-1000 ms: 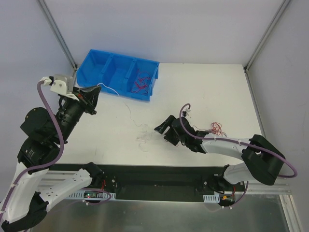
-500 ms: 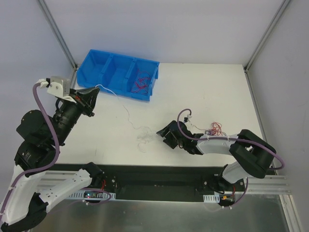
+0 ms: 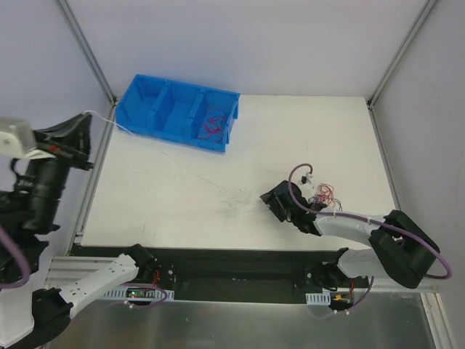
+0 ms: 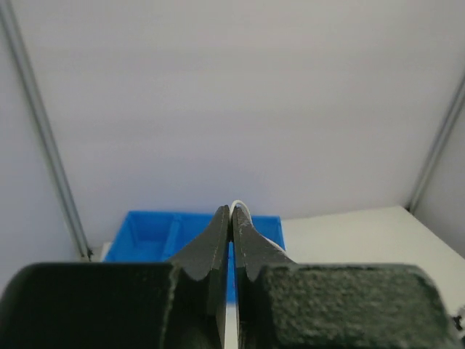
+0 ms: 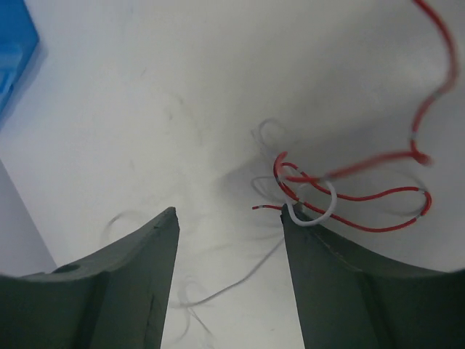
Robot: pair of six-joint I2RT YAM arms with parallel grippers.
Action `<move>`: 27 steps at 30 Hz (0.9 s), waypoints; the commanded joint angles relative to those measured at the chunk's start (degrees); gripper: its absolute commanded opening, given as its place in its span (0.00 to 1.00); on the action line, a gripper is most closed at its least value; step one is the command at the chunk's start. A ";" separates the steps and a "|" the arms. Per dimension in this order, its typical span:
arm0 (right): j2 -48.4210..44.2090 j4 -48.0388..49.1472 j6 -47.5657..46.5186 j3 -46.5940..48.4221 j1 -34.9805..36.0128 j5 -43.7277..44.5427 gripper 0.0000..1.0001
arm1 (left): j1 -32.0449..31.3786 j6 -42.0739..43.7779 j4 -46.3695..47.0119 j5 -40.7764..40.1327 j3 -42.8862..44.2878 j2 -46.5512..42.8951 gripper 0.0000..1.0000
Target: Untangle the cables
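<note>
From the top camera I read this as the pulling-apart step. My left arm [image 3: 40, 182] is swung out past the left edge of the counter [image 3: 305, 131], its jaws pinched on the end of a white cable [image 3: 109, 121]. That cable runs in a long, nearly straight line past the near-left corner of the blue bin [image 3: 174, 139] and down to a faint snarl [image 3: 234, 196] of pale strands mid-counter. My right arm [image 3: 341, 222] lies low, its jaws just right of that snarl, with a small clump of red cables [image 3: 325, 193] close beside the wrist. More red strands [image 3: 213, 123] lie in the bin's right-hand compartment. On the left wrist camera the left jaws are closed tight, with a bit of the white cable [image 4: 238, 209] looping out at their tips and the bin [image 4: 145, 233] below. On the right wrist camera the right jaws stand apart, gripping nothing, and only a thin pale strand [image 5: 240, 280] crosses the gap. The red cables [image 5: 349, 193] are hooked through a small white loop [image 5: 314, 211] right at one fingertip. Next, I judge, the right jaws should settle onto that hooked spot and pin it. The left pull should stay gentle, since wire this fine could slip free or drag the whole clump.
</note>
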 commanded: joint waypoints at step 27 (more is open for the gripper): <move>-6.88 -9.19 -67.00 16.53 -0.45 -20.88 0.76 | -0.43 -11.39 3.73 0.76 -17.07 -1.10 0.00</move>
